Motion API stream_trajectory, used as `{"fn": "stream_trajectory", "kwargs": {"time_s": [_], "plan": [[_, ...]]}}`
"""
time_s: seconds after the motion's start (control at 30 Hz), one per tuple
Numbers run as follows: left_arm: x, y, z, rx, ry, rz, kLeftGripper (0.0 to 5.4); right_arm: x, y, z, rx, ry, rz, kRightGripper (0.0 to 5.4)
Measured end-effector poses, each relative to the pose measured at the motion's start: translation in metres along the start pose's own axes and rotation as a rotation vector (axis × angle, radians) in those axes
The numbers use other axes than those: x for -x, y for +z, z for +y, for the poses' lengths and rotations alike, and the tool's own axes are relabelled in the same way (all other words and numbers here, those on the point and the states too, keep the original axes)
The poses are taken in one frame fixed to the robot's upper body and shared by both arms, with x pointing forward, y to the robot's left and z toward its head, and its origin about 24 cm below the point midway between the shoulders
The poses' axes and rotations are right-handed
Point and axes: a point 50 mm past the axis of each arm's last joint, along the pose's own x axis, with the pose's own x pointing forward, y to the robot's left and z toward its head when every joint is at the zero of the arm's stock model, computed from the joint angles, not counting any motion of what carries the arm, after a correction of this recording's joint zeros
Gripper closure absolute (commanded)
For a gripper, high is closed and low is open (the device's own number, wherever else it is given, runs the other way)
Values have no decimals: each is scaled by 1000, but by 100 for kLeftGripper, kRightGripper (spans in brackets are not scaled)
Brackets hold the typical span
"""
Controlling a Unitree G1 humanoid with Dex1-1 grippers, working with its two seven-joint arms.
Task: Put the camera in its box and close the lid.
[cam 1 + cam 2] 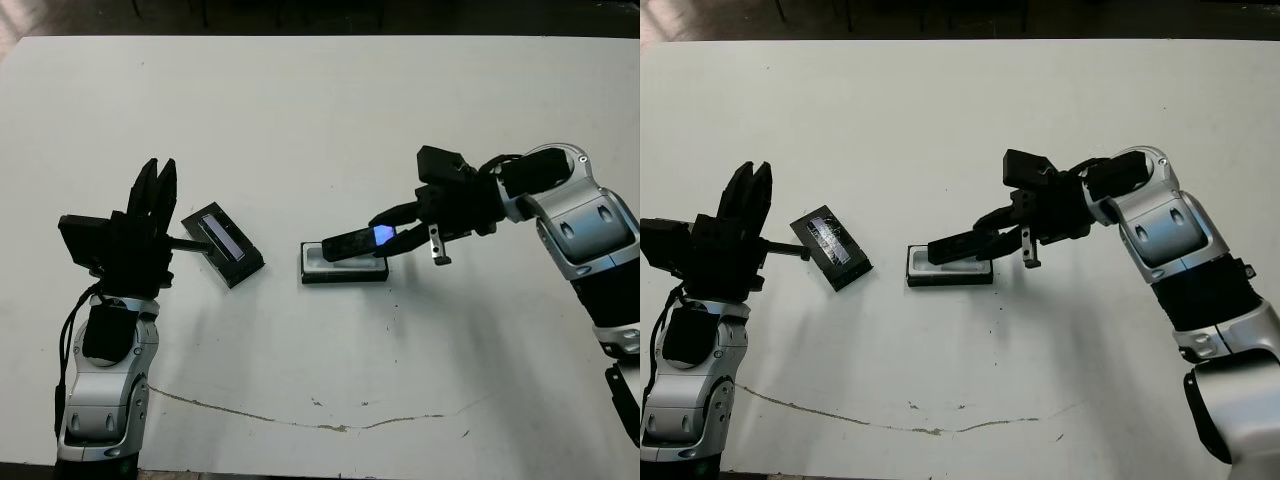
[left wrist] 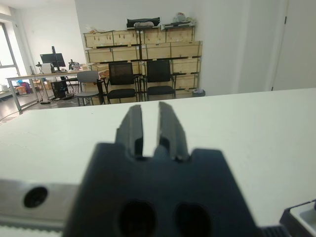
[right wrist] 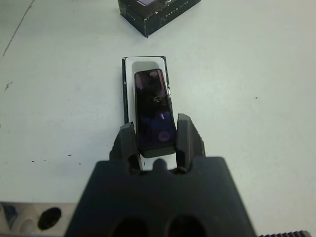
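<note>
My right gripper (image 1: 388, 228) is shut on the camera (image 1: 358, 241), a slim glossy black bar with a bluish patch near the held end. The camera tilts over the box (image 1: 343, 270), a small black tray with white lining. Its free end dips into the tray and the held end stays raised. In the right wrist view the camera (image 3: 154, 106) lies lengthwise over the box (image 3: 143, 64). The lid (image 1: 224, 246), black with a pale strip, lies on the table left of the box. My left gripper (image 1: 156, 185) is slightly open and empty just left of the lid, pointing away.
The white table (image 1: 300, 120) stretches far beyond the objects. A thin dark crack line (image 1: 300, 420) runs along its near part. Chairs (image 2: 140, 81) and wooden shelves stand past the far edge in the left wrist view.
</note>
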Motion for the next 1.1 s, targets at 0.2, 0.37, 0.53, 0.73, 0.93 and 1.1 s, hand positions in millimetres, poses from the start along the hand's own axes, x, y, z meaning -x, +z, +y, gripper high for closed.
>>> {"fn": "stream_trajectory", "kwargs": {"time_s": [0.2, 0.37, 0.53, 0.73, 0.93, 1.1], "plan": [[0, 0, 0, -8, -1, -2, 540, -4, -2, 2, -3, 16, 12, 536], [1, 0, 0, -10, 1, 0, 540, -7, -4, 3, 5, 21, 4, 536], [1, 0, 0, -12, 0, -5, 540, -12, -6, 4, -17, 26, -8, 536], [1, 0, 0, -16, -3, -15, 540, -21, -8, 7, -65, 21, 0, 536], [2, -1, 0, -16, -2, -12, 540, -28, -5, 9, -57, 4, -1, 536], [2, 0, 0, -21, -2, -14, 540, -31, -1, 10, -33, -8, 12, 536]]}}
